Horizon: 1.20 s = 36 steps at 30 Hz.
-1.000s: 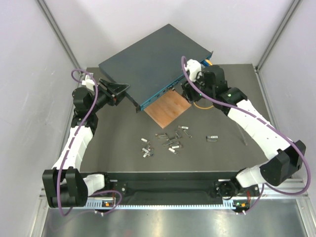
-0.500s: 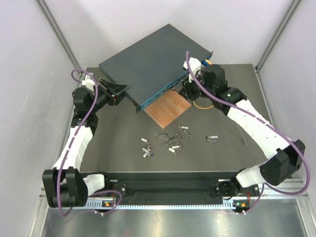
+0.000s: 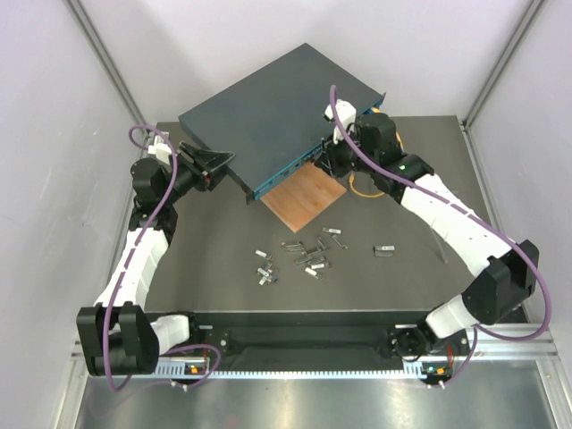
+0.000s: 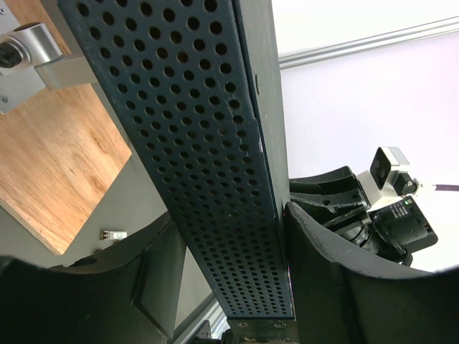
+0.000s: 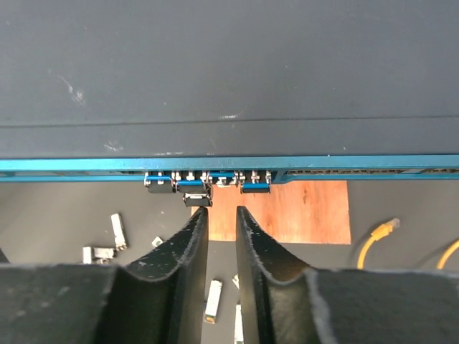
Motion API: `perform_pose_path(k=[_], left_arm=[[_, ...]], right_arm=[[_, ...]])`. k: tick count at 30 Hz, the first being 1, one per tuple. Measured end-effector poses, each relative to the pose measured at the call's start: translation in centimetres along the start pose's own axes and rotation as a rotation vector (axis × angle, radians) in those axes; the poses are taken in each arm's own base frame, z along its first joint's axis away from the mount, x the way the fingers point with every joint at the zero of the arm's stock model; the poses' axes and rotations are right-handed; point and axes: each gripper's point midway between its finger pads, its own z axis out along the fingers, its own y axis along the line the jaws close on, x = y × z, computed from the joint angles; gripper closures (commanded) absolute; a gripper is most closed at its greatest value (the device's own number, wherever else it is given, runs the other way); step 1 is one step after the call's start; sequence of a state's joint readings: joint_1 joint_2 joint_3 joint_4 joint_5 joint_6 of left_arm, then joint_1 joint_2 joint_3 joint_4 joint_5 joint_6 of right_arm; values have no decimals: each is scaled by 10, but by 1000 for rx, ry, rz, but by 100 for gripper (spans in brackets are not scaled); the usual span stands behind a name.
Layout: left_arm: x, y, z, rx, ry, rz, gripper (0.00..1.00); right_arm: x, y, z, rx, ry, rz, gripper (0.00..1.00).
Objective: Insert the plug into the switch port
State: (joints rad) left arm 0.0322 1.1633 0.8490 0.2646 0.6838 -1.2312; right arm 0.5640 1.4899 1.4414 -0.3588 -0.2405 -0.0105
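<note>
The switch [image 3: 277, 112] is a flat dark blue-grey box, tilted, with its teal front face [image 3: 284, 172] towards the table centre. My left gripper [image 3: 214, 165] is shut on its left corner; in the left wrist view my gripper [image 4: 229, 215] straddles the perforated side wall [image 4: 208, 165]. My right gripper [image 3: 323, 165] is at the front face. In the right wrist view my right gripper [image 5: 221, 210] is slightly open and empty. A small dark plug [image 5: 196, 200] sticks out of a port in the teal face [image 5: 86, 165], just off my left fingertip.
A thin brown board [image 3: 304, 197] lies under the switch's front edge. Several loose metal plugs [image 3: 304, 255] lie mid-table, one apart [image 3: 384, 251]. A yellow cable [image 3: 362, 188] lies right of the board. Other plugs with blue latches [image 5: 254, 188] sit in neighbouring ports.
My right gripper has shifted a little left along the switch's front face. The left arm and the switch have not moved.
</note>
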Motion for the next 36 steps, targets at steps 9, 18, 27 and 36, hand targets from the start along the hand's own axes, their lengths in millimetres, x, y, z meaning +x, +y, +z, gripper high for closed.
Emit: perform_pose_path(k=[9, 18, 27, 36], left_arm=[[-1, 0, 0, -1, -2, 0, 100], [-1, 0, 0, -1, -3, -1, 100], [-1, 0, 0, -1, -5, -1, 100], [-2, 1, 0, -3, -10, 0, 100]], right_arm=[[-3, 3, 3, -1, -14, 84, 81], [0, 5, 8, 1, -7, 172, 86], [6, 5, 17, 4, 9, 243, 88], [8, 6, 22, 9, 49, 298, 88]])
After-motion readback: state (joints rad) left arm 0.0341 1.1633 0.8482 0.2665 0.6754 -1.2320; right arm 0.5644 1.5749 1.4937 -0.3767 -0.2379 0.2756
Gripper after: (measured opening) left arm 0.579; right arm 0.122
